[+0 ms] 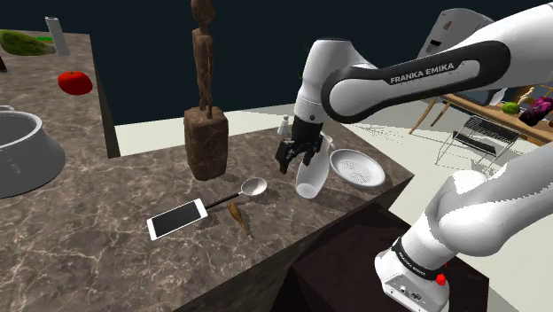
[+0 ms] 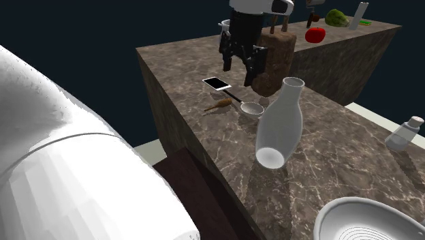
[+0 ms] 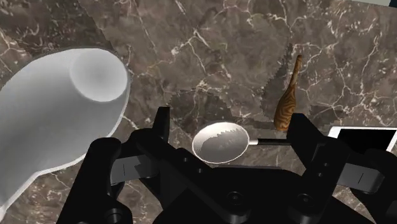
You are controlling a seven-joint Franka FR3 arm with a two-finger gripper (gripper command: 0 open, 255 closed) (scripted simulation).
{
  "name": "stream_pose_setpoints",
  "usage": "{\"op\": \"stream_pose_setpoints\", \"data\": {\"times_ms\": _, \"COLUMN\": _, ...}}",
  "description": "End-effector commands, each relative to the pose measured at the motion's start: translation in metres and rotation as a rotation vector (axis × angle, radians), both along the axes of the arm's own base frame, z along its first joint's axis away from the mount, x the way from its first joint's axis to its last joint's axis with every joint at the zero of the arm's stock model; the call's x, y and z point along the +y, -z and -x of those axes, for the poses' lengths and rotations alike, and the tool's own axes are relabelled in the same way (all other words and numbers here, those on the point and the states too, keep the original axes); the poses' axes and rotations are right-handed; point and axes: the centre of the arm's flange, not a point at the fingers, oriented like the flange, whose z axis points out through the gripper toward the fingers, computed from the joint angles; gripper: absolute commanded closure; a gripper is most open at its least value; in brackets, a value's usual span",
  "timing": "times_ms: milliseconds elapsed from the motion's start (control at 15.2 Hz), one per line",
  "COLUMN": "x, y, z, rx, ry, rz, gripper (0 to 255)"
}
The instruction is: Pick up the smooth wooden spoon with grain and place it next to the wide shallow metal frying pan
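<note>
Apparently the step in hand is the reach toward the spoon, and nothing is picked up yet. I go across the shoulder view from its left. A grey pot stands at the far end of the dark marble counter (image 1: 89, 239), at about nine o'clock from all the other things. Next comes a white phone (image 1: 177, 218), lying flat. Just beside it, at three o'clock, lies the wooden spoon (image 1: 238, 215), brown with striped grain, flat on the counter near the front edge. The metal frying pan lies close at its twelve o'clock. Its dark handle ends near the wooden one, and I cannot tell if they touch. Then the gripper (image 1: 295, 164) hangs above the counter, its two fingers standing apart with nothing between them. The wooden spoon is at about half past seven from it, lower and apart. At the gripper's three o'clock are a white vase (image 1: 308, 182) and a pale bowl (image 1: 357, 168).

I judge that the next move calls for travelling toward seven o'clock. The gripper must then come down over the wooden spoon and close across its narrow handle without catching the frying pan. After that comes a short carry toward one o'clock, to the pan.
</note>
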Motion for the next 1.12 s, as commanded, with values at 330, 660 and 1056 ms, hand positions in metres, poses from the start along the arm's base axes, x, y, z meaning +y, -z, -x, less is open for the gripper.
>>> {"op": "stream_pose_setpoints", "data": {"times_ms": 330, "x": 0.064, "y": 0.064, "z": -0.03, "rx": 0.01, "ry": 0.008, "rz": 0.025, "gripper": 0}}
{"op": "stream_pose_setpoints", "data": {"times_ms": 660, "x": 0.108, "y": 0.111, "z": -0.054, "rx": 0.017, "ry": 0.013, "rz": 0.044, "gripper": 0}}
{"op": "stream_pose_setpoints", "data": {"times_ms": 1056, "x": 0.145, "y": 0.156, "z": -0.073, "rx": 0.023, "ry": 0.017, "rz": 0.059, "gripper": 0}}
